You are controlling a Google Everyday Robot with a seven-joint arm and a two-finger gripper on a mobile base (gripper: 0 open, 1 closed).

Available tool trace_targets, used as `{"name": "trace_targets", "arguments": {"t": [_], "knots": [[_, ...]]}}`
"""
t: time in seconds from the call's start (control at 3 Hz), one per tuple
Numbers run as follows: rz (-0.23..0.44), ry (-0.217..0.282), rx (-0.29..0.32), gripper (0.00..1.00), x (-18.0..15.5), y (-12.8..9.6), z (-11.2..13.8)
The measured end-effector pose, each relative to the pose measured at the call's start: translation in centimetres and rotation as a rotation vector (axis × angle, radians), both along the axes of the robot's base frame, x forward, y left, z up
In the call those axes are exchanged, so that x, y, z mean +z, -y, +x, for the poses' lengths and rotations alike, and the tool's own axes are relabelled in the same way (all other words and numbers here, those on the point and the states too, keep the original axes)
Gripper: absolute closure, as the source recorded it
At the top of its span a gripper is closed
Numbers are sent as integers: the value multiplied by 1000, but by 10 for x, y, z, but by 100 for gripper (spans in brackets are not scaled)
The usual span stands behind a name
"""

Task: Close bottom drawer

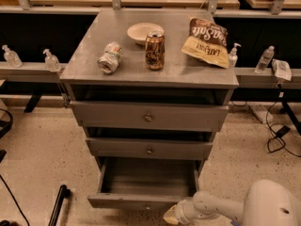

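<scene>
The bottom drawer [141,200] is the lowest of three grey drawers in the cabinet. It stands pulled out, and its empty inside shows. Its slim front runs along the bottom of the camera view, with a small knob [147,206] low on it. My gripper [172,216] is at the end of the white arm that comes in from the bottom right. It sits just below and in front of the right part of the drawer front, close to it or touching it.
On the cabinet top [188,69] are a crushed can [109,58], a white bowl [144,32], an upright brown can [154,50] and a chip bag [207,41]. The top drawer [148,117] and middle drawer [149,149] are nearly shut. Cables [277,131] lie on the floor at right.
</scene>
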State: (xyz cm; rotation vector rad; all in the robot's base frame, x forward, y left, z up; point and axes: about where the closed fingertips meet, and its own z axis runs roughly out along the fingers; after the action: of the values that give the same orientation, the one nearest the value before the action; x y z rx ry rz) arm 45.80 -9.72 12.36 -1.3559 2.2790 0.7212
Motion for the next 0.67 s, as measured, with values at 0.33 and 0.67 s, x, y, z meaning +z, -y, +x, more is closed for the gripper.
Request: {"name": "trace_targets", "arguments": {"t": [0.33, 0.67], "knots": [[1, 3, 9, 100, 0, -2, -1], [-9, 67, 22, 100, 3, -8, 14]]}}
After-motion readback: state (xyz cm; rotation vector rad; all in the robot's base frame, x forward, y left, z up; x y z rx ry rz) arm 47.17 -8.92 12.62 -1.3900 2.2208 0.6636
